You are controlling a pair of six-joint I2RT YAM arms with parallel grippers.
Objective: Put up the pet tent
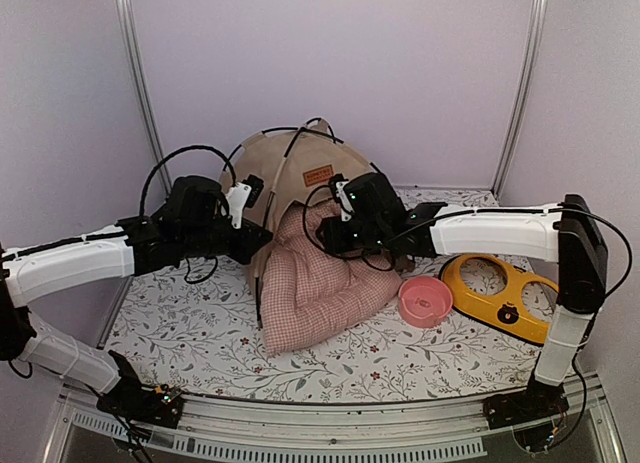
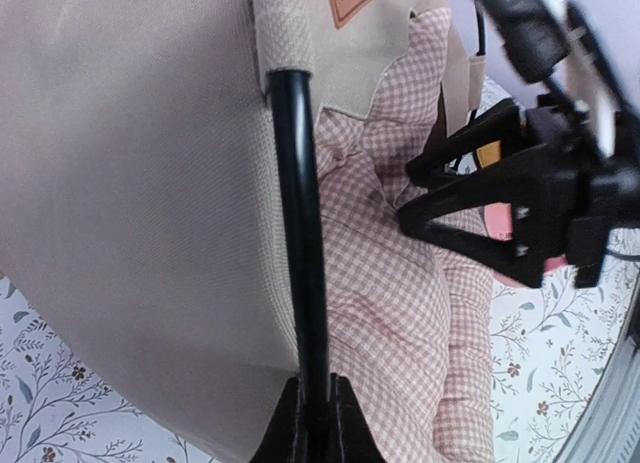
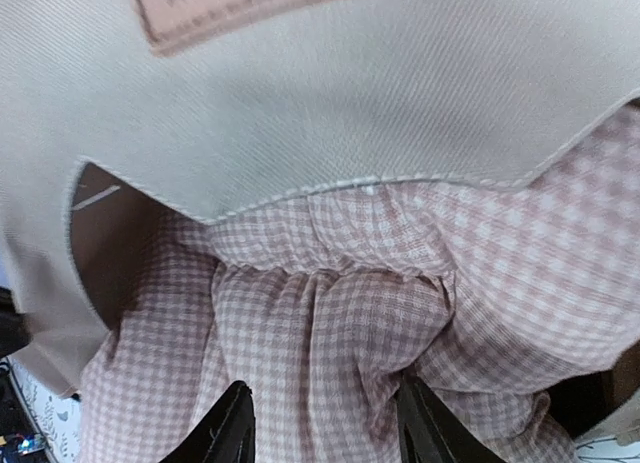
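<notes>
At the back of the table (image 1: 200, 343) the tent (image 1: 285, 163) stood as a low dome with its mouth toward the arms. The cushion (image 1: 320, 293) lay half inside it and half spilled out in front.

The left gripper (image 1: 258, 240) was at the mouth's left edge, clamped on the pole (image 2: 300, 233). In the left wrist view the black rod ran straight down into the closed fingers (image 2: 290, 438), with tan fabric tight beside it. The right gripper (image 3: 325, 423) hung at the mouth just under the label (image 1: 320, 173). Its fingers were half open and their tips pressed into the checked cloth, which bunched between them without being pinched.

The step in hand seemed to be seating the cushion inside while the frame was braced. To do it well, the left arm would hold the pole firm and upright rather than pull on it, since a thin rod under tension could bow or spring out of its sleeve. The right arm would push low and inward along the floor, under the scalloped edge of the opening, so the soft cushion slid in instead of folding up against the fabric. A push aimed too high could tip the light dome backward.

The bowl (image 1: 425, 301) and feeder (image 1: 500, 293) sat to the right, near the cushion's corner, so any sideways sweep there risked knocking them.
</notes>
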